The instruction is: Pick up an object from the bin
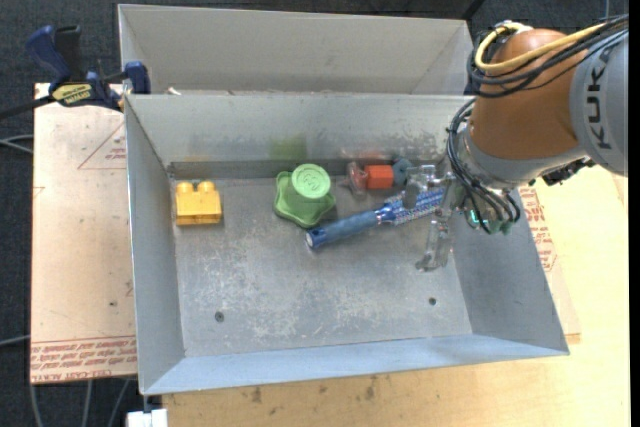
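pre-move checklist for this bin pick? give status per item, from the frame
1. Gripper over a target: ok. The gripper is over the blue tool's right end, near the bin's right wall.
2. Nearest thing reachable: ok. The blue stick-like tool lies flat and diagonal, partly under the gripper.
3. Blue tool free of neighbours: not ok. Its lower end lies right by the green cup.
4. Orange piece clear for a pick: not ok. It sits at the back wall, close under the wrist.
5. Isolated fallback: ok. The yellow brick stands alone at the left.
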Action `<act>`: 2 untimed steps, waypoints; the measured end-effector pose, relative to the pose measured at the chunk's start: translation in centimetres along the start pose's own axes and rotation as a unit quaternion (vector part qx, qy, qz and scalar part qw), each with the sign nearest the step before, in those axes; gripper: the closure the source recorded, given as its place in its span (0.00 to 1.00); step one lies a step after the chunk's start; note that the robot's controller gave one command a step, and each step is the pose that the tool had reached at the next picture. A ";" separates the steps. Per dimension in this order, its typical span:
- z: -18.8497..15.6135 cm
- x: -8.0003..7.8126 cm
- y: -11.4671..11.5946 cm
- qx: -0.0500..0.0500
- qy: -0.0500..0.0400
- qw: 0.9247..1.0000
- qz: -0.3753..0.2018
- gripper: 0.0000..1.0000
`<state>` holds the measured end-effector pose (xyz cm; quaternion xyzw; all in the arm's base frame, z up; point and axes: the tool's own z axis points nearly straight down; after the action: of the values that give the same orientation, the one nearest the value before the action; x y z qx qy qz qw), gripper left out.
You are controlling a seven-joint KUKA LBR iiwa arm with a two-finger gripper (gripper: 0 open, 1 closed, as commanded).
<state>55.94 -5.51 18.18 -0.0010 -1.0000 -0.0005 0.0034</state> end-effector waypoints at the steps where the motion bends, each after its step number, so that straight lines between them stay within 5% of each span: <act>1: 10.0 -5.0 1.0 0.000 -0.003 0.999 -0.052 0.00; 2: 9.6 -5.0 1.0 0.000 -0.004 0.999 -0.052 1.00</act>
<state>60.89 -4.51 8.55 0.0511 -0.9987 -0.0003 -0.0004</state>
